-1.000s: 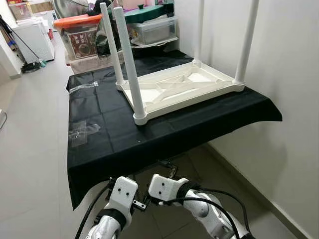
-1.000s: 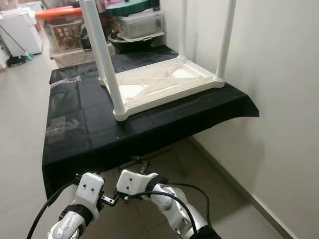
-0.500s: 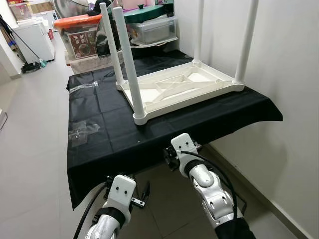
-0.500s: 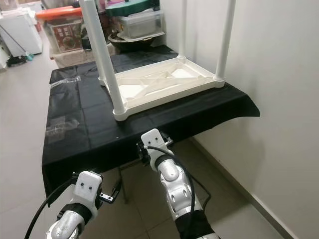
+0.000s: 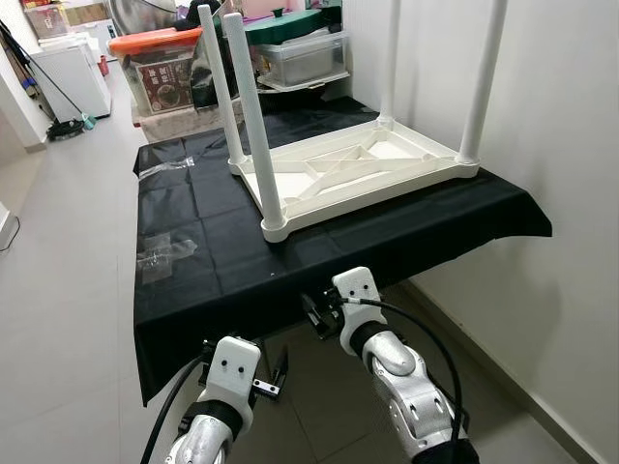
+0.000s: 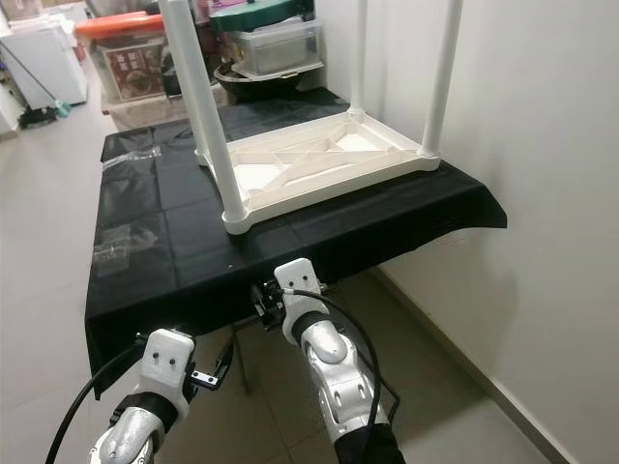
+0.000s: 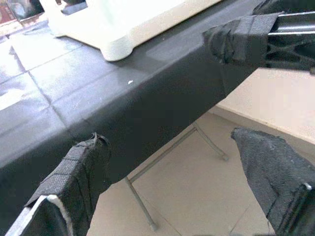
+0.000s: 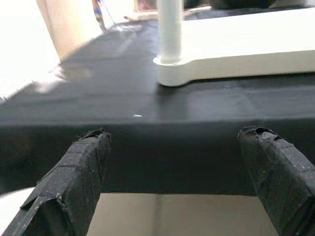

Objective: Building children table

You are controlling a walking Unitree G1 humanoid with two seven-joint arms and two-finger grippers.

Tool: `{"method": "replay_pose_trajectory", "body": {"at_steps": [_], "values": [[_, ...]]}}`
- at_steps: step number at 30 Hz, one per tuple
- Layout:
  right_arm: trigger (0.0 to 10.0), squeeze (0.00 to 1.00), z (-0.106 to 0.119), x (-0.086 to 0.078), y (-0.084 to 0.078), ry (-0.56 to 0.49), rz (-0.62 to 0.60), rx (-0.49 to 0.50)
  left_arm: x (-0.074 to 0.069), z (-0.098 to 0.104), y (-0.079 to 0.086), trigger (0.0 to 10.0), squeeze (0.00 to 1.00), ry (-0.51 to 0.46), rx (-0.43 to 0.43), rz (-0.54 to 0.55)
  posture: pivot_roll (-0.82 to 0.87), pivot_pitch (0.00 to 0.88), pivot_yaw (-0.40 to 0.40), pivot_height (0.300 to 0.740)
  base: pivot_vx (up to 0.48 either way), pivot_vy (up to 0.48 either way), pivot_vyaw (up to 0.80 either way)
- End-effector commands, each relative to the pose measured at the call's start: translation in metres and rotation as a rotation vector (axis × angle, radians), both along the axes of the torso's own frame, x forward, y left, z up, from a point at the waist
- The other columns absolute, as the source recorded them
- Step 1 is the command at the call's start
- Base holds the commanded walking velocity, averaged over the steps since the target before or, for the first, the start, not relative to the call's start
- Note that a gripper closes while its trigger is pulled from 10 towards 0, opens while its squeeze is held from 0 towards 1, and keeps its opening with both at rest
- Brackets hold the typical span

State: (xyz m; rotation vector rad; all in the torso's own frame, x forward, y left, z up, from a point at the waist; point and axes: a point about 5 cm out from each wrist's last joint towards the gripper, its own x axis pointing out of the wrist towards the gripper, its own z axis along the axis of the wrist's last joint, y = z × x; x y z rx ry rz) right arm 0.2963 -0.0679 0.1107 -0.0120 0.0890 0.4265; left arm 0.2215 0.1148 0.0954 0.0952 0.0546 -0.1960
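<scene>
The white children's table (image 5: pixel 348 174) lies upside down on a black-covered table (image 5: pixel 222 261), with its legs (image 5: pixel 253 135) pointing up. Both my grippers hang in front of and below the black table's front edge. My right gripper (image 5: pixel 314 314) is open just under that edge, below the nearest white leg. From the right wrist view the gripper (image 8: pixel 174 167) faces that leg's foot (image 8: pixel 170 64). My left gripper (image 5: pixel 278 369) is lower and to the left, open and empty. In the left wrist view its fingertips (image 7: pixel 74 182) frame the cloth edge.
Two patches of clear tape are stuck on the cloth's left side. Storage boxes (image 5: pixel 160 72) and a clear bin (image 5: pixel 305 58) stand behind. A wall (image 5: pixel 561 145) runs along the right. Tiled floor (image 5: pixel 68 290) opens to the left. A metal table leg (image 7: pixel 142 196) stands underneath.
My right arm rose from low beside the left gripper to the black table's front edge, then slid slightly left. The left gripper barely moved.
</scene>
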Motion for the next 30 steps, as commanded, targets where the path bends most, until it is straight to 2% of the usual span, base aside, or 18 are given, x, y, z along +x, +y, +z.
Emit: {"method": "replay_pose_trajectory", "body": {"at_steps": [1,10,28,30], "values": [[10.0,0.00,0.0036,-0.0015,0.0043,-0.001,0.013,0.035,-0.0005,0.0010,0.0016,10.0,0.00,0.000,0.002,0.009,-0.16,0.000,0.072,0.740,0.000,0.000,0.00],[10.0,0.00,0.0006,-0.0029,0.0041,-0.006,0.020,0.055,0.0010,0.0001,-0.0029,10.0,0.00,0.012,-0.020,0.004,-0.16,0.000,0.063,0.740,0.000,0.000,0.00],[10.0,0.00,0.0002,-0.0057,0.0038,-0.004,0.024,0.058,0.0000,-0.0041,-0.0018,10.0,0.00,0.037,-0.022,-0.004,-0.14,0.000,0.067,0.740,0.000,0.450,0.00],[10.0,0.00,0.0001,-0.0061,0.0048,-0.005,0.024,0.060,-0.0001,-0.0033,-0.0013,10.0,0.00,0.031,-0.020,-0.007,-0.13,0.000,0.071,0.740,0.000,0.000,0.00]]}}
